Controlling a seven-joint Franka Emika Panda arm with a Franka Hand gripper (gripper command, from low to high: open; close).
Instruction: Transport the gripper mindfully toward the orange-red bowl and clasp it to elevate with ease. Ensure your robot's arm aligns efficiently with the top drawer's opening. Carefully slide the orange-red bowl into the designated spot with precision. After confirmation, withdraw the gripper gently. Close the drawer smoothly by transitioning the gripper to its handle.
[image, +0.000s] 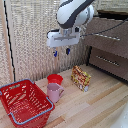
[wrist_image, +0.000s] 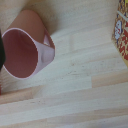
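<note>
Bowl (image: 55, 78), orange-red, half hidden behind pink mug (image: 55, 92), only rim and upper side showing; on light wooden table (image: 95, 102), between red mesh basket (image: 25, 101) and yellow snack box (image: 80, 78). Missing from wrist view, where only mug (wrist_image: 26, 46) shows, standing upright, with box (wrist_image: 121, 30) cut off at frame edge and a dark blur at the opposite edge, hard to identify. Gripper (image: 61, 51) high above bowl, blue-tipped fingers (image: 56, 53) apart, holding nothing. Arm (image: 74, 12) cropped at upper frame. Brown cabinet at exterior view's right, top drawer (image: 106, 32) with slim handle (image: 108, 35), blurred; whether fully closed, unclear. Pale woven wall (image: 30, 40) behind.
</note>
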